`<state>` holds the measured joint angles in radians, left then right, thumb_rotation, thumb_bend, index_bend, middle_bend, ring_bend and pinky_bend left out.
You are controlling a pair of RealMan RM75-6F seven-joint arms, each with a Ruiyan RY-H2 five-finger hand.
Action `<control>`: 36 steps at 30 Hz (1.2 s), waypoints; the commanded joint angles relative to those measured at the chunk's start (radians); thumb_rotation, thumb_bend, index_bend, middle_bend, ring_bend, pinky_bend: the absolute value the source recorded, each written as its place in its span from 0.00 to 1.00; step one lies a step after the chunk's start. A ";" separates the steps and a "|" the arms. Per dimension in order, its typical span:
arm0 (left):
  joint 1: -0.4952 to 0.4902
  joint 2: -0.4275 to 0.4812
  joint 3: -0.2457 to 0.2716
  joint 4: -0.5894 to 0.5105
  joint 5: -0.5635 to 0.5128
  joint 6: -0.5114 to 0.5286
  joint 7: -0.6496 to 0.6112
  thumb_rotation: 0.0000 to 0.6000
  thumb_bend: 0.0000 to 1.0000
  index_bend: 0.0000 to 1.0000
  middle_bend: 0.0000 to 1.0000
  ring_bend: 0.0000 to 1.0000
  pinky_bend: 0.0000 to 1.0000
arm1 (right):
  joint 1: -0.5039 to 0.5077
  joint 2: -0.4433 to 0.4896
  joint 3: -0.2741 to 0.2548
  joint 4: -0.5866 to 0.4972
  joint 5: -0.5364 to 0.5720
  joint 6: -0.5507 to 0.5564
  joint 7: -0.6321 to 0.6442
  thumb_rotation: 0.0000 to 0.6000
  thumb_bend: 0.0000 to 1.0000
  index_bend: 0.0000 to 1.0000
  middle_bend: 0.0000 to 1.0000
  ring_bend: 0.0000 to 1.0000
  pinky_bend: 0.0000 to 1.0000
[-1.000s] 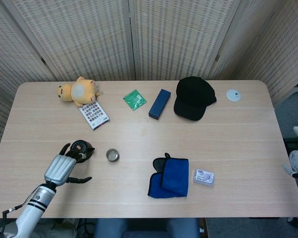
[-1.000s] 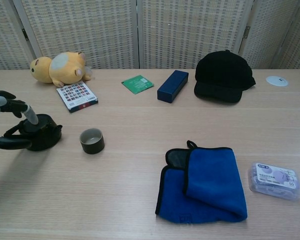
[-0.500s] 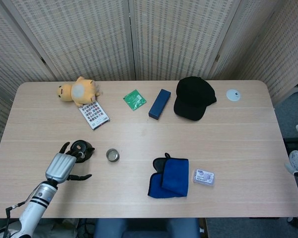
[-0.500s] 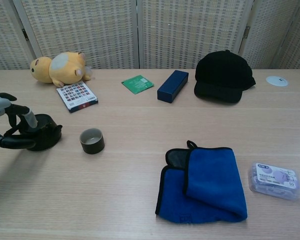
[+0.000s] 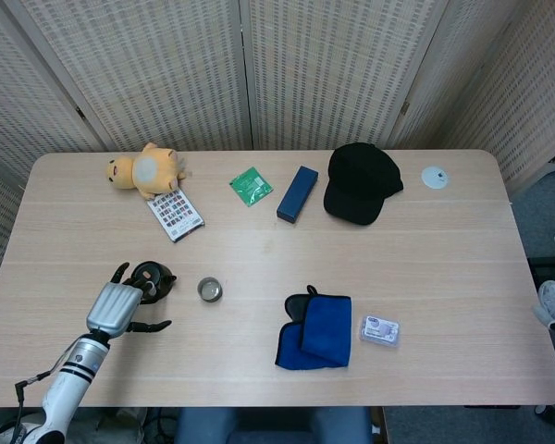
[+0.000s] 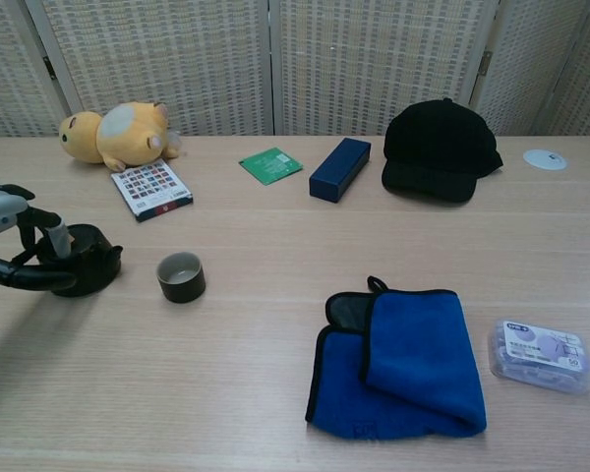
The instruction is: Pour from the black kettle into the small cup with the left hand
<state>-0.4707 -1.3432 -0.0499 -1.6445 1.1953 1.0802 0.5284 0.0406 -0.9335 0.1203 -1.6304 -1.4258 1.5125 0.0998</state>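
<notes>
The black kettle (image 5: 153, 277) (image 6: 84, 267) stands upright on the table near the front left, its spout toward the small cup (image 5: 209, 289) (image 6: 181, 276) just to its right. The cup is a dark, low one and stands upright, apart from the kettle. My left hand (image 5: 114, 307) (image 6: 15, 246) sits at the kettle's left side with its fingers apart, arched over the handle, and the thumb stretched along the front. Whether the fingers touch the kettle is unclear. The right hand shows in neither view.
Along the back lie a yellow plush toy (image 5: 146, 169), a patterned card (image 5: 176, 215), a green packet (image 5: 251, 185), a dark blue box (image 5: 297, 194), a black cap (image 5: 361, 182) and a white disc (image 5: 434, 177). A folded blue cloth (image 5: 316, 331) and a small plastic pack (image 5: 378, 330) lie front right.
My left hand has moved slightly forward to the right and lower beside the kettle, and its fingers have curled in a little. The kettle and the cup have not moved.
</notes>
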 commanded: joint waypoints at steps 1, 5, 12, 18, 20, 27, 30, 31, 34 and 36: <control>-0.001 -0.004 0.001 0.003 -0.004 0.003 0.004 0.21 0.08 0.37 0.36 0.36 0.00 | -0.001 0.000 0.000 0.002 0.001 -0.001 0.002 1.00 0.11 0.02 0.09 0.00 0.00; -0.005 -0.013 0.000 0.010 -0.016 0.007 0.017 0.20 0.08 0.37 0.36 0.36 0.00 | -0.003 0.001 0.000 0.005 0.002 0.001 0.007 1.00 0.11 0.02 0.09 0.00 0.00; -0.011 -0.019 0.000 0.014 -0.046 0.012 0.055 0.20 0.08 0.37 0.36 0.36 0.00 | -0.007 -0.001 -0.001 0.011 0.004 0.002 0.014 1.00 0.11 0.02 0.09 0.00 0.00; -0.017 -0.016 0.005 0.006 -0.078 0.009 0.085 0.20 0.08 0.38 0.36 0.36 0.00 | -0.007 -0.003 -0.001 0.015 0.004 0.002 0.017 1.00 0.11 0.02 0.09 0.00 0.00; -0.017 -0.014 0.007 0.001 -0.083 0.010 0.091 0.20 0.08 0.38 0.36 0.36 0.00 | -0.008 -0.004 -0.001 0.017 0.004 0.001 0.017 1.00 0.11 0.02 0.09 0.00 0.00; -0.022 -0.010 0.019 -0.024 -0.093 0.014 0.115 0.20 0.08 0.38 0.36 0.36 0.00 | -0.007 -0.008 0.000 0.020 0.008 -0.002 0.016 1.00 0.11 0.02 0.09 0.00 0.00; -0.026 -0.017 0.019 -0.024 -0.097 0.015 0.120 0.20 0.08 0.38 0.36 0.36 0.00 | -0.008 -0.007 -0.001 0.021 0.008 -0.003 0.017 1.00 0.11 0.02 0.09 0.00 0.00; -0.027 -0.019 0.019 -0.022 -0.100 0.015 0.121 0.20 0.08 0.38 0.36 0.36 0.00 | -0.009 -0.007 -0.001 0.021 0.008 -0.002 0.017 1.00 0.11 0.02 0.09 0.00 0.00; -0.031 -0.026 0.020 -0.016 -0.112 0.011 0.127 0.20 0.08 0.38 0.36 0.36 0.00 | -0.011 -0.007 0.000 0.022 0.011 0.000 0.020 1.00 0.11 0.02 0.09 0.00 0.00; -0.033 -0.031 0.020 -0.012 -0.118 0.011 0.130 0.20 0.08 0.38 0.36 0.36 0.00 | -0.012 -0.007 0.000 0.024 0.013 0.000 0.021 1.00 0.11 0.02 0.09 0.00 0.00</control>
<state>-0.5031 -1.3734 -0.0300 -1.6577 1.0777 1.0918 0.6576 0.0282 -0.9405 0.1205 -1.6070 -1.4131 1.5127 0.1206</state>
